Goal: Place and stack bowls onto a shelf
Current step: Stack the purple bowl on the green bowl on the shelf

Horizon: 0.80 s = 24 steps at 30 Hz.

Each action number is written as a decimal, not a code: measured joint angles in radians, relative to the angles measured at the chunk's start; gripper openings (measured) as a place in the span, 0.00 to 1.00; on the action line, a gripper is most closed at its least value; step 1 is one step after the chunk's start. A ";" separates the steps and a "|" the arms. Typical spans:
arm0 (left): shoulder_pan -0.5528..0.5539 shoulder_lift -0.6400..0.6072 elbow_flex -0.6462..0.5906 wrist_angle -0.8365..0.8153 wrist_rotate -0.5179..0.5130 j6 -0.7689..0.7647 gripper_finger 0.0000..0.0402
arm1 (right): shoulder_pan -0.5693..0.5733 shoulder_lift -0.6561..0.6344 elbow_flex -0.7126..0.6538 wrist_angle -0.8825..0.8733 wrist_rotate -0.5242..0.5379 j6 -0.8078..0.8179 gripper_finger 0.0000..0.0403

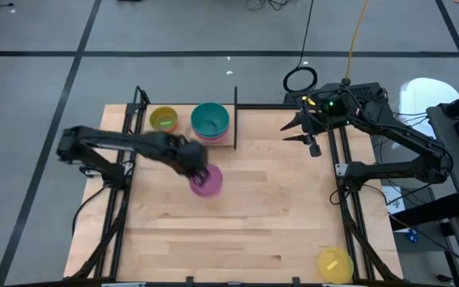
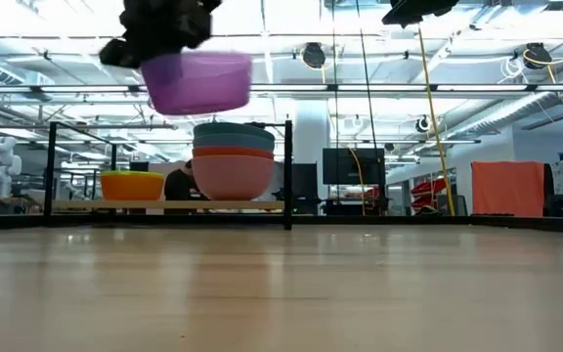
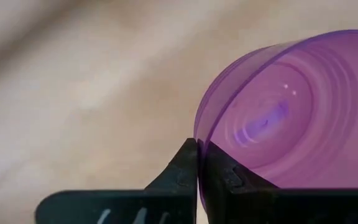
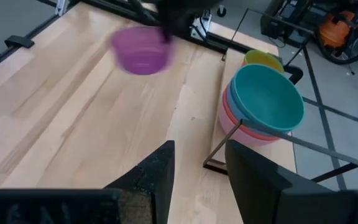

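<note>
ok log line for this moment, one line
left gripper: shut on purple bowl, lifted | right gripper: open, waiting | shelf: teal-topped stack, orange bowl

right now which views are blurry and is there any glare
High view: the left gripper and purple bowl are smeared by motion. Low view: the bowl is soft-edged against bright ceiling lights, and the near tabletop is out of focus. Left wrist view: the table is streaked, and small highlights glint inside the bowl. Right wrist view: the bowl is blurred, the stack crisp.
</note>
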 joint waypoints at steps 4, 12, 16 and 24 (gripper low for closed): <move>0.125 -0.113 0.000 -0.176 -0.109 -0.043 0.01 | 0.000 0.000 0.000 0.035 0.000 0.001 0.33; 0.404 -0.242 0.000 -0.279 -0.244 0.129 0.01 | 0.000 0.000 0.000 0.104 0.004 0.003 0.33; 0.555 -0.243 0.000 -0.274 -0.281 0.226 0.01 | 0.000 0.000 0.000 0.119 0.005 0.003 0.33; 0.824 -0.203 -0.001 -0.196 -0.263 0.396 0.01 | 0.000 0.000 0.000 0.140 0.007 0.003 0.33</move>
